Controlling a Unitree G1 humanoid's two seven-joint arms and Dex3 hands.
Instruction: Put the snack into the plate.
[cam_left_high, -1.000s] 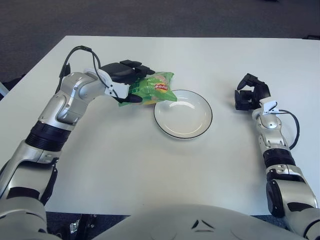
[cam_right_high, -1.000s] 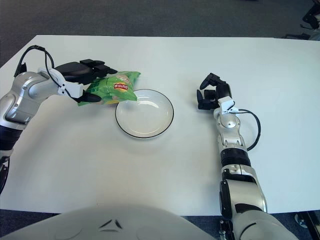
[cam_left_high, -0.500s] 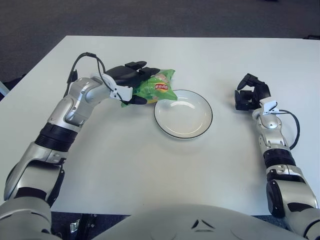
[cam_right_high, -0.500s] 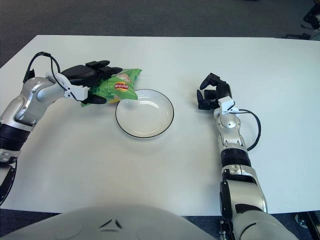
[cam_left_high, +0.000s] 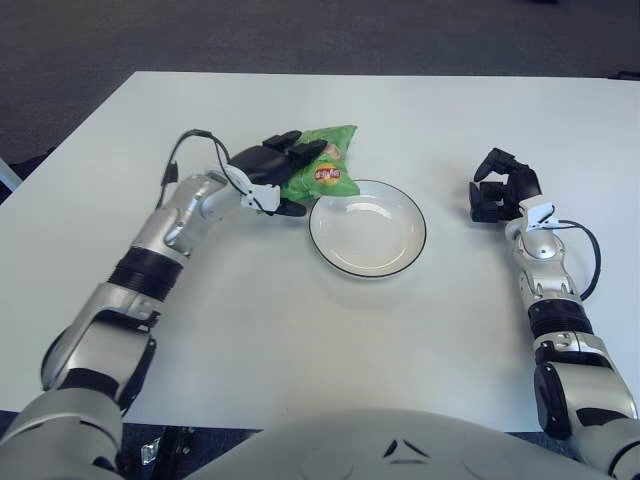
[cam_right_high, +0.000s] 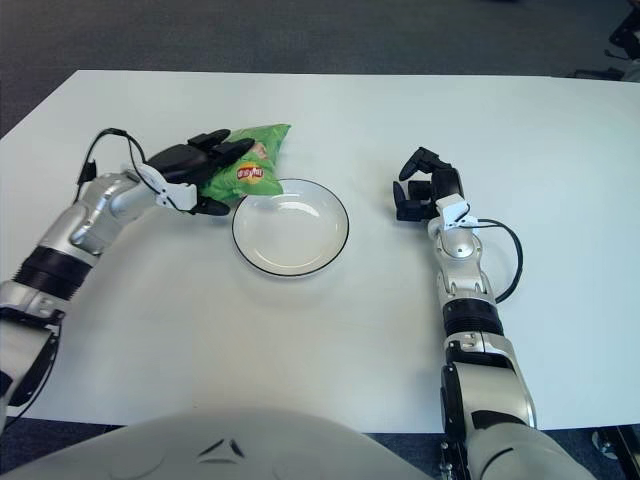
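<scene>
A green snack bag (cam_left_high: 328, 165) is held by my left hand (cam_left_high: 277, 177), whose dark fingers are curled around its left side. The bag sits at the upper left rim of the white plate (cam_left_high: 368, 262), its right end just over the rim. The plate has a thin dark edge and nothing inside. In the right eye view the bag (cam_right_high: 252, 164) and plate (cam_right_high: 290, 256) show the same way. My right hand (cam_left_high: 504, 188) shows to the right of the plate, fingers curled, holding nothing.
The white table (cam_left_high: 300, 340) carries only these things. Its far edge (cam_left_high: 380, 74) borders dark carpet. A black cable (cam_left_high: 585, 255) loops off my right wrist.
My left hand has carried the snack bag to the right and slightly farther away, closer to the plate's rim, and the bag has tilted more upright. The right hand has not moved.
</scene>
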